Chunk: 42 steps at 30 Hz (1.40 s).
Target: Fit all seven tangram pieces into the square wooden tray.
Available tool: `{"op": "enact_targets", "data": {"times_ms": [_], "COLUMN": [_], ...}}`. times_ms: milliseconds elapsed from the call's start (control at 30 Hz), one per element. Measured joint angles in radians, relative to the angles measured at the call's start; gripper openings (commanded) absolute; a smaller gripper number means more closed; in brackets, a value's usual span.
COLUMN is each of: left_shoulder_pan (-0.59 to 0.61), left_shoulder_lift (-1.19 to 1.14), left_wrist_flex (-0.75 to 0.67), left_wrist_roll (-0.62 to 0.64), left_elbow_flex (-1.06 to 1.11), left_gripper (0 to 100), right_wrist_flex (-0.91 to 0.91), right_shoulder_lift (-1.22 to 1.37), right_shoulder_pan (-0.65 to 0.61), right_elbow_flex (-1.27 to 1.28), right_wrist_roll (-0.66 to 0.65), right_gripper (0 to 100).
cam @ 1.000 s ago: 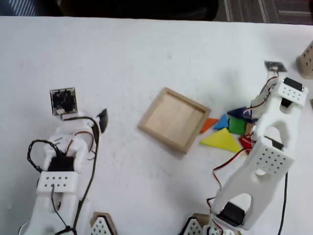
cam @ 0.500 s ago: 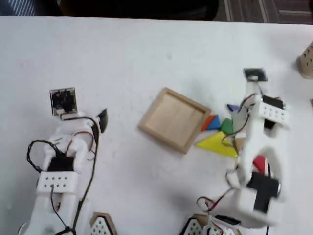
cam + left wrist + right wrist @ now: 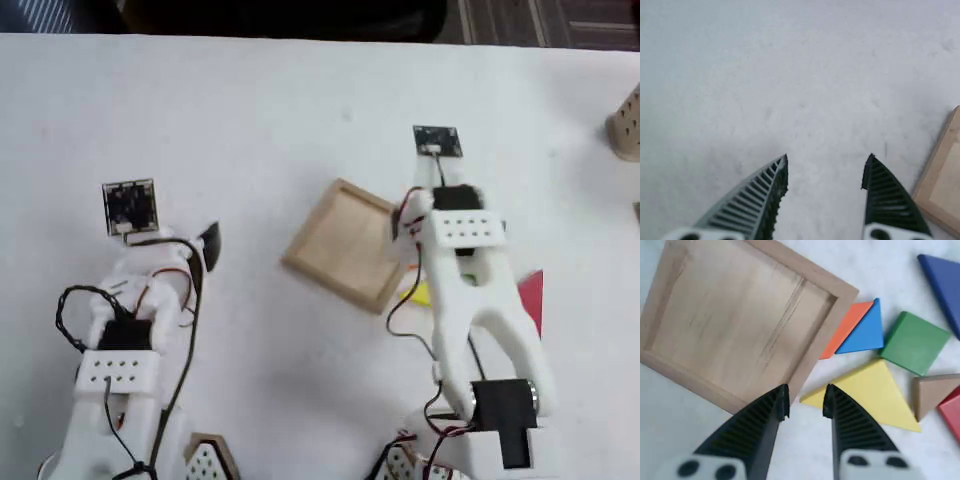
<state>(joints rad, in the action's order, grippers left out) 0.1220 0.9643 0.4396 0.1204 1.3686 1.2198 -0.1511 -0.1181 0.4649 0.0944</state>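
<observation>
The square wooden tray (image 3: 340, 243) (image 3: 735, 325) lies tilted mid-table with nothing in it. Beside its right edge lie an orange triangle (image 3: 847, 327), a light blue triangle (image 3: 867, 330), a green square (image 3: 914, 342), a dark blue piece (image 3: 945, 280), a big yellow triangle (image 3: 870, 392) (image 3: 415, 293), a tan triangle (image 3: 935, 390) and a red piece (image 3: 952, 412) (image 3: 530, 295). My right gripper (image 3: 805, 400) hovers narrowly open over the yellow triangle's corner at the tray's edge, holding nothing. My left gripper (image 3: 827, 160) (image 3: 203, 248) stands open over bare table, left of the tray.
The right arm (image 3: 470, 290) covers most of the pieces in the high view. A perforated tan object (image 3: 628, 125) stands at the far right edge. The table's far edge runs along the back. A tray corner (image 3: 940, 185) shows beyond the left gripper.
The right arm has swung left from over the pieces to the tray's right edge, uncovering the red piece and hiding most others. The left arm has kept still.
</observation>
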Motion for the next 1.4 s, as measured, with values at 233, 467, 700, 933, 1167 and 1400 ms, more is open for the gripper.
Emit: {"op": "enact_targets", "data": {"times_ms": [233, 467, 700, 933, 1167, 1400], "left_shoulder_pan": [0.000, 0.000, 0.000, 0.000, 0.000, 0.000], "left_shoulder_lift": [0.000, 0.000, 0.000, 0.000, 0.000, 0.000], "left_wrist_flex": [0.000, 0.000, 0.000, 0.000, 0.000, 0.000], "left_wrist_roll": [0.000, 0.000, 0.000, 0.000, 0.000, 0.000], "left_elbow_flex": [0.000, 0.000, 0.000, 0.000, 0.000, 0.000], "left_gripper": [25, 25, 25, 25, 25, 25], "right_wrist_flex": [-0.152, -0.153, -0.043, 0.118, 0.152, 0.207], "right_shoulder_lift": [0.172, 0.308, 0.333, 0.249, 0.094, 0.178], "right_shoulder_pan": [-0.021, -0.026, -0.002, 0.072, 0.311, 0.618], "right_elbow_flex": [0.060, -0.017, -0.120, -0.233, -0.365, -0.572], "right_wrist_roll": [0.141, 0.144, 0.106, -0.020, -0.249, -0.594], "right_gripper": [16.2, 1.5, 1.7, 1.7, 1.6, 1.7]}}
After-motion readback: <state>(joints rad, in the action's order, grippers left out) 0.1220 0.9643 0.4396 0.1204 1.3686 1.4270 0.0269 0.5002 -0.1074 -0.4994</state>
